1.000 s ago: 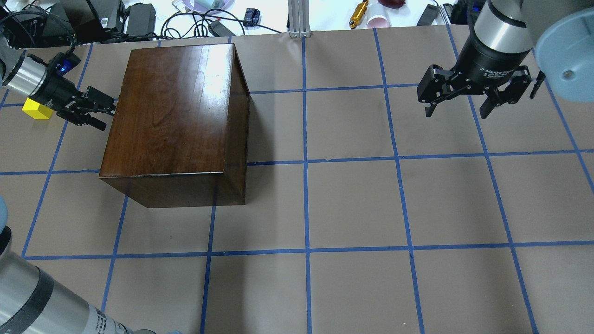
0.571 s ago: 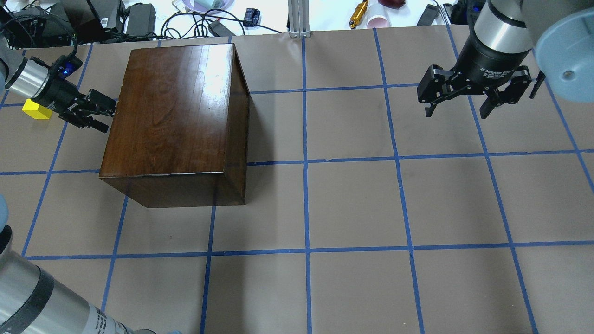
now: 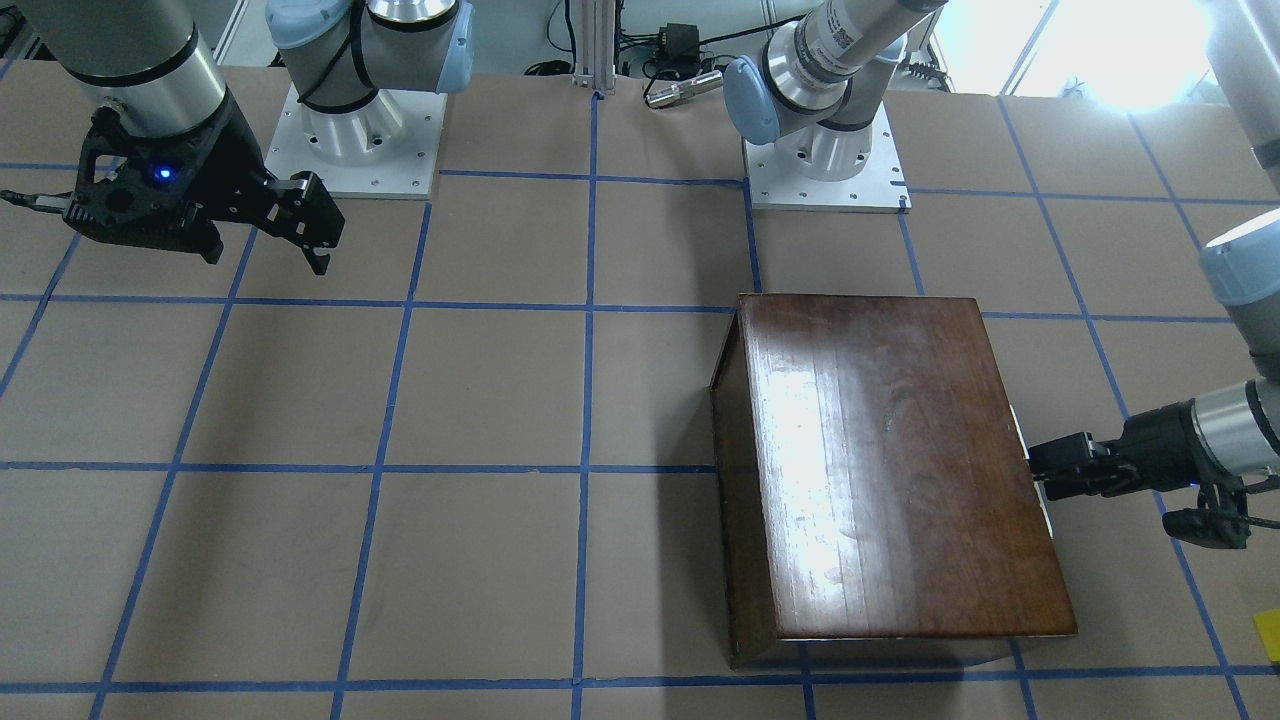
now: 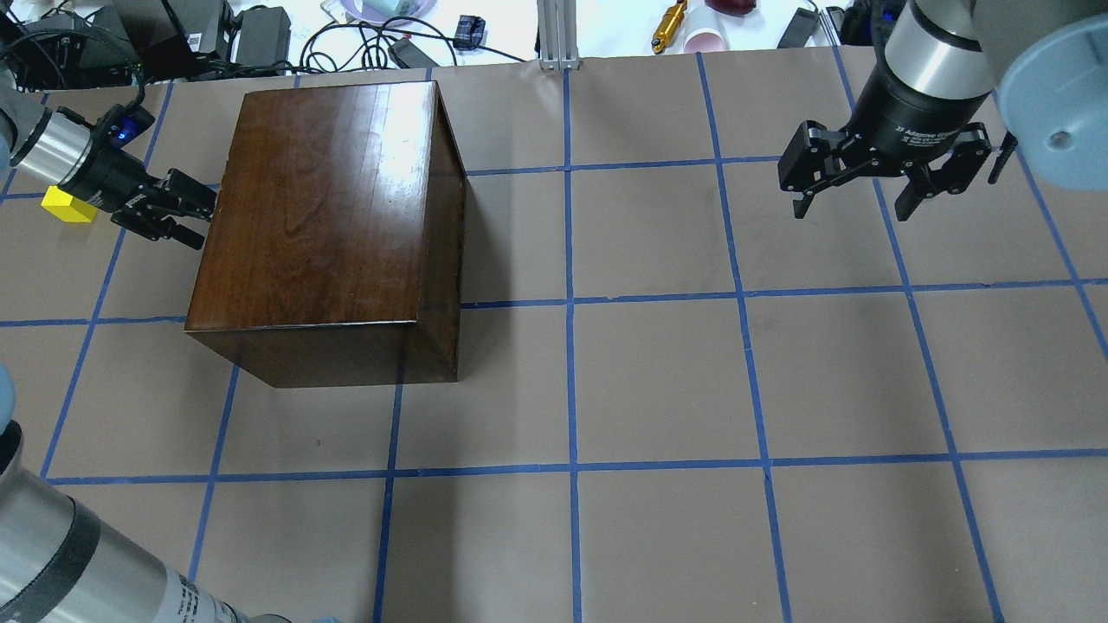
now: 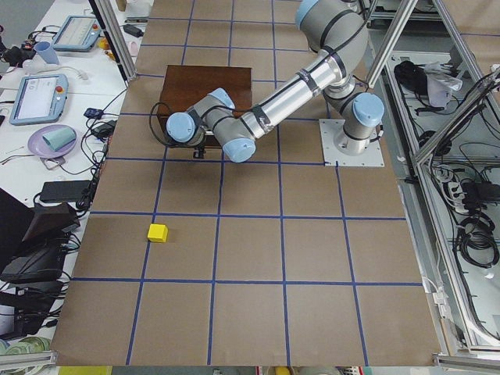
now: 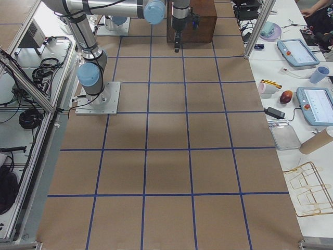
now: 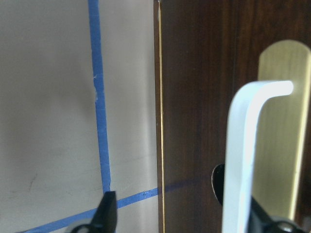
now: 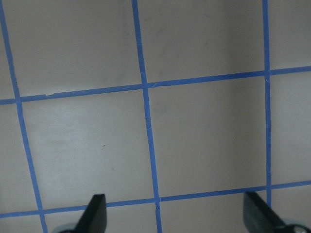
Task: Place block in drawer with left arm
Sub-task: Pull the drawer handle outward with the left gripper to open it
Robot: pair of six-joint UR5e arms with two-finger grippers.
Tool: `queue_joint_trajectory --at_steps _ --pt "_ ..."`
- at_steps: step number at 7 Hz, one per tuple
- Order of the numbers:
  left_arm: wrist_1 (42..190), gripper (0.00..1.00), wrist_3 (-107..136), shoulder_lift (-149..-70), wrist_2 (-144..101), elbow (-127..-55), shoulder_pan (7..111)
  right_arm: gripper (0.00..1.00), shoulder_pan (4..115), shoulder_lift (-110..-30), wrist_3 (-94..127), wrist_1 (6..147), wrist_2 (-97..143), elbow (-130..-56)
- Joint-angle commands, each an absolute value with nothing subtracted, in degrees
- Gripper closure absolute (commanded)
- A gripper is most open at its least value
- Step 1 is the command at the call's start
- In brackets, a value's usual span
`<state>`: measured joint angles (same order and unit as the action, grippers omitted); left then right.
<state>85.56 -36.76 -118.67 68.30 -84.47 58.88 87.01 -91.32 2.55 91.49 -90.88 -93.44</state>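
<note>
Overhead exterior: barely moved, just swung left claw (image 4: 203,223) slightly at drawer (image 7: 194,97) front. Straddles white handle (image 7: 238,160), jaws apart, gripping nothing. Leaves block (image 4: 62,206) on bench (image 4: 658,372), left of box (image 4: 320,216); drawer unopened. Holds right claw (image 4: 853,212) spread, empty.

Bright, even overhead light fell on the tabletop (image 4: 658,381). A broad white glare streaked the glossy box top (image 4: 320,208), and a soft shadow lay beside the box. The left wrist view was blurred close up. Window glare washed out one upper corner of the front-facing view.
</note>
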Motion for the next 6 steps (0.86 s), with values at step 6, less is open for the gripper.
queue_joint_trajectory --at_steps 6 --pt "85.1 0.17 -37.0 -118.4 73.4 -83.8 57.9 0.00 87.0 -91.3 2.5 91.5 -90.9 -93.4"
